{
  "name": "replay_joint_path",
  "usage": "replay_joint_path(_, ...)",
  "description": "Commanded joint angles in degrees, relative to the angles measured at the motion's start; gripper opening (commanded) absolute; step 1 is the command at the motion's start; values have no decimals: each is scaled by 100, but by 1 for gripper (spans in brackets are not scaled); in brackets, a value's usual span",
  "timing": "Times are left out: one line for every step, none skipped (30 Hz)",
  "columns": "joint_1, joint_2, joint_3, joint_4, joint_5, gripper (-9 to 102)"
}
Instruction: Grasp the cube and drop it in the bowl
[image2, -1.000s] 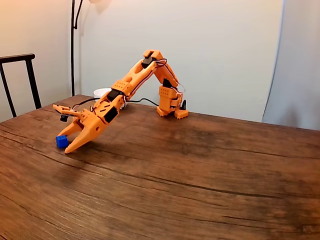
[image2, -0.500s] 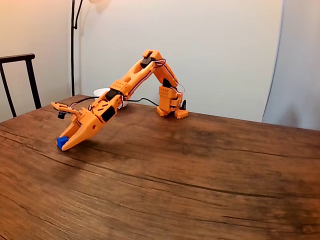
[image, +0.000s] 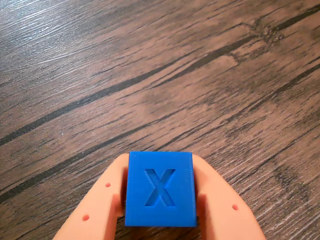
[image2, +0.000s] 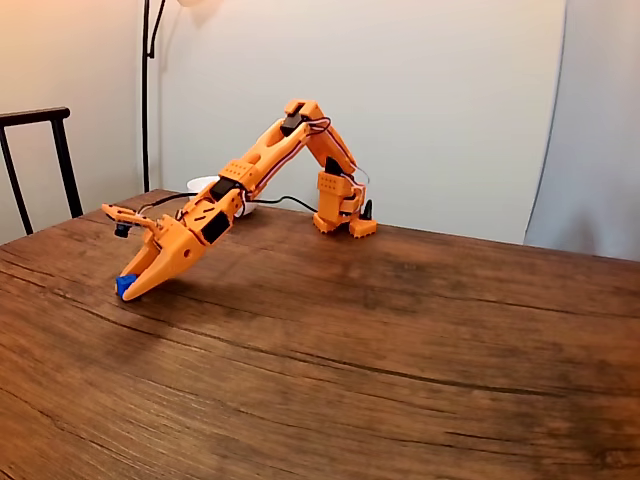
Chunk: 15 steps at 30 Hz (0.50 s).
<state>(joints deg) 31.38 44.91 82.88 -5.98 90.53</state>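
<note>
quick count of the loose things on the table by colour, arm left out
blue: 1, the cube between the gripper fingers
white: 1, the bowl behind the arm
total: 2

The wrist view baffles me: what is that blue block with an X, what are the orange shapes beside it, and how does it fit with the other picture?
Both pictures show one moment. The fixed view looks across a wooden table at a small orange robot arm bolted near the far edge. Its tip is a two-finger gripper, lowered to the tabletop. The wrist view comes from a camera riding on that arm, looking down along the fingers, which are the orange shapes. Between them sits the cube, bright blue with an X pressed into its upper face; the fingers are closed against its two sides. In the fixed view the cube is a blue speck at the gripper tip. Behind the arm, a white bowl peeks out, mostly hidden. A dark chair stands at the left.
</note>
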Motion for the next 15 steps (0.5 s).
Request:
replay_joint_path(53, 18, 0, 70, -53, 5)
replay_joint_path(53, 18, 0, 62, -44, 5)
replay_joint_path(53, 26, -9, 44, -35, 5)
replay_joint_path(62, 35, -35, 44, -9, 5)
replay_joint_path(62, 70, -62, 44, 18, 5)
replay_joint_path(62, 97, -88, 44, 35, 5)
replay_joint_path(62, 123, -105, 44, 44, 5)
replay_joint_path(62, 132, -105, 44, 44, 5)
replay_joint_path(62, 141, -114, 44, 44, 5)
replay_joint_path(62, 185, -123, 44, 53, 5)
replay_joint_path(35, 255, -114, 62, 53, 5)
replay_joint_path(18, 352, -97, 88, 53, 5)
replay_joint_path(18, 457, -53, 97, 62, 5)
replay_joint_path(26, 580, -18, 97, 70, 5)
replay_joint_path(35, 712, -9, 105, 167, 5)
